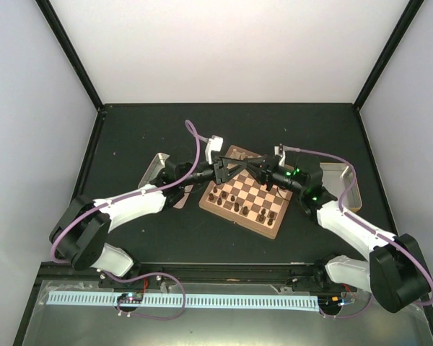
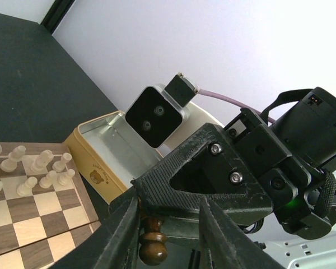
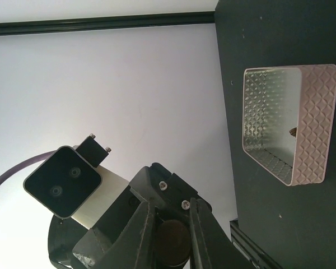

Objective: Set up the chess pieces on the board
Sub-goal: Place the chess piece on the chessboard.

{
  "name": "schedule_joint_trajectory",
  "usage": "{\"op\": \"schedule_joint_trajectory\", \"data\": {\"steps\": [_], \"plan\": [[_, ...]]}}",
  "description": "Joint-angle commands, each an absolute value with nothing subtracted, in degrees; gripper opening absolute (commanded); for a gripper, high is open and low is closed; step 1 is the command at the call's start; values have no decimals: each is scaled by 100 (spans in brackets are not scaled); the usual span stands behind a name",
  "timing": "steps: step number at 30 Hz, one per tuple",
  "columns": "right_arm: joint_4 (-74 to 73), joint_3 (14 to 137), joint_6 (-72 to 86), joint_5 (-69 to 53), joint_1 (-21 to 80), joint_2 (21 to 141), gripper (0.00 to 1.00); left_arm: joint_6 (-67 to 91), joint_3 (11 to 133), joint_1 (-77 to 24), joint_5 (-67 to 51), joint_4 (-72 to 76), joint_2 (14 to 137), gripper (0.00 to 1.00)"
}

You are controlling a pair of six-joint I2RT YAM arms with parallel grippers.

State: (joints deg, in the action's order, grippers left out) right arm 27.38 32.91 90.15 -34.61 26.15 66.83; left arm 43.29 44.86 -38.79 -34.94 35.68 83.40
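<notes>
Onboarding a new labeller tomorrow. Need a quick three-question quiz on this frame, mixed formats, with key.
1. True or false: cream-white chessmen stand on the board.
2. The left gripper and right gripper meet: A) above the board; B) above a tray; C) at the table's near edge.
3. What sits between the left gripper's fingers in its wrist view?
Key: 1 true; 2 A; 3 a dark brown chess piece.
</notes>
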Motion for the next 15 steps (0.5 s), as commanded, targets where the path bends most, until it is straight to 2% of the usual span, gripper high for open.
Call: {"op": "schedule_joint_trajectory", "data": {"steps": [1,4,7,12,15], "plan": [[2993,3174,9062,-3277,2619,6559,4,4227,4436,-3949,-3497,3728,8419,29],[2935,3162,9047,-3232,2619,6524,4,4254,4401,-3965,-3492,3829,8423,20],[3020,3108,9119,-3185,2624,6506,4,4245,4388,-3988,-3452,3810,8437,18],[2968,3090,9123,-3134,2615,6488,4,4219,4353,-3989,-3424,3811,8438,18],[2854,3089,9056,-3067,2619,6442,4,4178,4327,-3987,-3365,3779,8431,28]]}}
